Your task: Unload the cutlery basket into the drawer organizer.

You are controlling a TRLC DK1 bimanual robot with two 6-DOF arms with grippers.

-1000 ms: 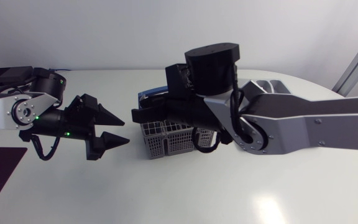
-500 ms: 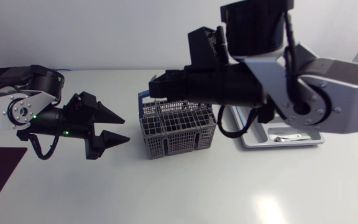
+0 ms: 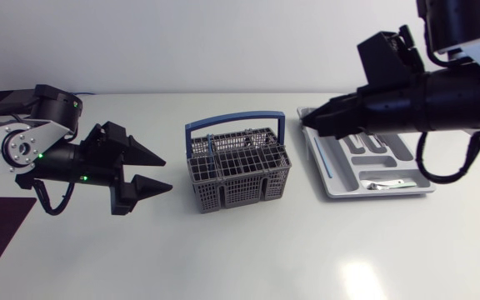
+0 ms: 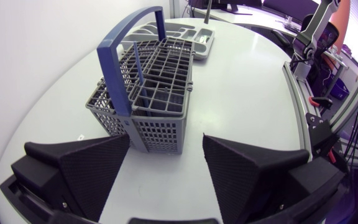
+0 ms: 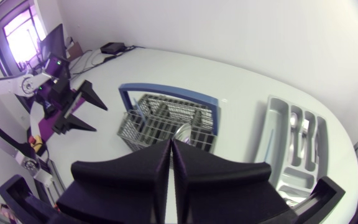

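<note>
**Cutlery pinched at the tips, raised over the organizer's corner**

Right claw (image 5: 170,144) is pressed together, with only a thin slit between its wedges. A silvery metal cutlery piece (image 5: 182,133) peeks out at the very tips; its rounded shape suggests a spoon bowl, though most of it is hidden. From overhead, this claw hangs above the far corner of the drawer organizer (image 3: 340,175), on the side facing the cutlery basket (image 3: 240,171).

The basket stands upright near the middle of the desk (image 3: 307,250) with its blue handle up. The organizer lies just beside it, toward the right edge. One utensil (image 3: 382,185) already rests in the organizer's crosswise compartment nearest the front edge. I cannot tell whether the basket still holds anything.

Left claw (image 3: 169,176) is spread wide and empty. It sits on the basket's left, pointing at it but not touching.

Risks, as I judge them:
- The grip looks like a tip-only pinch, so the piece could swivel or slip out before it is over a slot.
- Letting go from this height could make the metal bounce off a divider and land in the wrong compartment or on the desk.
- The claw is over the organizer's rim rather than a compartment, so opening here would probably miss.
- The left claw is close enough that a small advance could shove the light basket.
</note>
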